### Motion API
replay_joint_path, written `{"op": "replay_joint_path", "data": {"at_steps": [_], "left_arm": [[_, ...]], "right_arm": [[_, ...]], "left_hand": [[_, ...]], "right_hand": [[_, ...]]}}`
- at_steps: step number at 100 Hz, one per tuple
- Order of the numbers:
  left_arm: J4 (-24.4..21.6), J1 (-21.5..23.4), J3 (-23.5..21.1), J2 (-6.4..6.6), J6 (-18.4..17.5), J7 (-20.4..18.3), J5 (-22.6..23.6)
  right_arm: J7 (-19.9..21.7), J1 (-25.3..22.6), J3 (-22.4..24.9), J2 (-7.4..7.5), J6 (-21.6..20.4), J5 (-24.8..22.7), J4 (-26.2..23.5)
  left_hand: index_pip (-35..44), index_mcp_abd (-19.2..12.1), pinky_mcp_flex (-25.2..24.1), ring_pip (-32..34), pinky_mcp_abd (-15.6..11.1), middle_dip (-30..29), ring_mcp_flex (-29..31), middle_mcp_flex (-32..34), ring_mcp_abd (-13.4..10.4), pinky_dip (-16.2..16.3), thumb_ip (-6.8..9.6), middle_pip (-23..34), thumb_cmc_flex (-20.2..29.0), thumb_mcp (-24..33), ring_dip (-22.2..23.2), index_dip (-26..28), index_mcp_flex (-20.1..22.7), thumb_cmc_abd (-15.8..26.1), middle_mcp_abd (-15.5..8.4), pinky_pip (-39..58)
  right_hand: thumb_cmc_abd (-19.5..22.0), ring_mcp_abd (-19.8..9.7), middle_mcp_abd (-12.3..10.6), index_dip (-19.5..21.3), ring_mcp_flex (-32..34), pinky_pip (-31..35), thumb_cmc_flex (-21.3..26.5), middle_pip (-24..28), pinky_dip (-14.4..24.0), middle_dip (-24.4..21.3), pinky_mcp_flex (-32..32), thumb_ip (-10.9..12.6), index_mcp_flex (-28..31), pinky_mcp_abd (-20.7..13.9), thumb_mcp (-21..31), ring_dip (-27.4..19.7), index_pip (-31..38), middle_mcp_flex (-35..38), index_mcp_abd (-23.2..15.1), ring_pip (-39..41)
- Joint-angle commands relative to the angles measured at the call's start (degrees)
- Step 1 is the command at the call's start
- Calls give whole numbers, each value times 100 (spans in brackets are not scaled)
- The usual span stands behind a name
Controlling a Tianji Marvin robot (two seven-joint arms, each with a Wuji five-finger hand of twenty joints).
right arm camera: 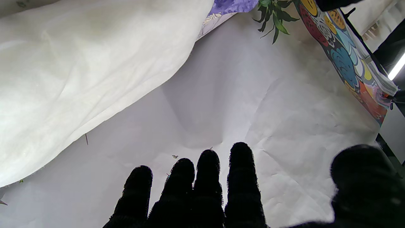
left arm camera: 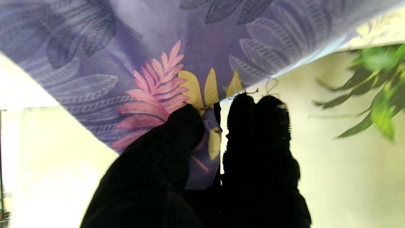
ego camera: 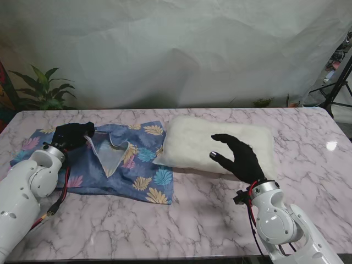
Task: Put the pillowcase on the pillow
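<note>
A blue pillowcase [ego camera: 137, 168] with a leaf print lies flat on the left half of the marble table, its pale lining [ego camera: 110, 154] showing where the mouth gapes. My left hand [ego camera: 71, 135] in a black glove pinches the pillowcase's upper edge near its middle; the left wrist view shows the cloth [left arm camera: 190, 79] held between thumb and fingers [left arm camera: 256, 126]. A white pillow [ego camera: 209, 140] lies to the right, its left end overlapping the pillowcase. My right hand [ego camera: 239, 157] hovers flat over the pillow, fingers [right arm camera: 205, 177] stretched out, holding nothing.
A potted green plant [ego camera: 44, 91] stands behind the table's far left corner. A white cloth backdrop [ego camera: 181, 49] hangs behind the table. A black tripod [ego camera: 338, 82] stands at the far right. Bare marble [ego camera: 192, 225] lies between my arms.
</note>
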Motion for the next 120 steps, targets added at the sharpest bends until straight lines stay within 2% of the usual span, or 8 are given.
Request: {"op": "replay_joint_path", "data": {"at_steps": [1,18,41,77,99,108,117,120], "left_arm": [[-304,-6,-12,16,-18,-99,-10],[-1007,262,-383,-4,-232,-419,-7],[-1490,496,-742,17,-716,-856,-85],[-1566,529,-448,-140,-933,-484,-722],[-1476,286,104,-241,-733,-210,-965],[-1419,155,357,-294,-628,-88,-1107],[-1393,17,575,-322,-587,-78,-1200],[-1384,-30,638,-327,-587,-102,-1232]], "right_arm": [[-11,-38,0,-17,37,12,-25],[13,-39,-2,-14,68,25,-37],[104,58,-40,26,259,-254,34],[229,380,-10,119,308,-920,231],[1154,650,108,334,294,-1522,297],[1507,816,86,414,303,-1791,392],[1775,1021,4,471,381,-2006,524],[1864,1092,-34,490,419,-2095,566]], "left_hand": [[189,-145,-118,-58,-360,114,274,274,308,115,28,29,203,386,97,65,171,-117,-245,192],[216,-197,-124,-250,-385,223,335,354,241,155,-23,-148,107,491,197,-1,189,-153,-301,83],[206,-236,-83,-356,-417,221,381,395,182,116,-25,-237,47,470,157,-71,192,-162,-345,-27],[233,-263,-64,-413,-430,229,415,438,155,90,-26,-306,22,481,149,-115,196,-172,-371,-96],[240,-263,-53,-439,-433,251,421,445,144,82,-33,-335,9,485,150,-127,180,-163,-367,-123],[244,-262,-50,-443,-430,256,424,449,141,81,-34,-345,6,484,151,-129,181,-158,-370,-126],[243,-260,-49,-449,-430,263,422,452,135,81,-37,-355,5,480,151,-134,170,-158,-369,-128],[244,-257,-49,-451,-430,264,423,448,136,81,-37,-360,5,479,151,-135,169,-155,-364,-129]], "right_hand": [[223,-100,-5,65,108,73,70,26,-56,40,-20,20,9,-16,-95,-121,-88,83,-69,-23],[238,-94,-1,57,134,99,98,26,-63,40,-22,22,24,-19,-141,-119,-82,112,-67,-19],[-83,-103,-43,55,73,119,173,16,-83,43,-47,26,-69,-57,-136,-127,-94,22,-48,-44],[-912,-210,-162,-45,-363,104,-139,192,-192,104,-304,-91,-599,-177,577,-164,-251,-585,-39,-117],[-1209,-271,-157,-310,-921,-1003,-493,-994,-344,-469,-331,-197,-1134,-170,972,-304,-756,-813,-21,-334],[-1229,-244,-103,-446,-1012,-1880,-630,-1452,56,-544,-180,-221,-948,-62,1072,-342,-1811,-859,61,-633],[-1246,-198,-52,-534,-1130,-2305,-754,-1807,45,-537,-95,-237,-844,102,1142,-360,-2532,-961,166,-811],[-1250,-178,-37,-871,-1151,-2533,-826,-1964,-29,-450,-17,-257,-794,154,1208,-364,-2647,-987,195,-839]]}}
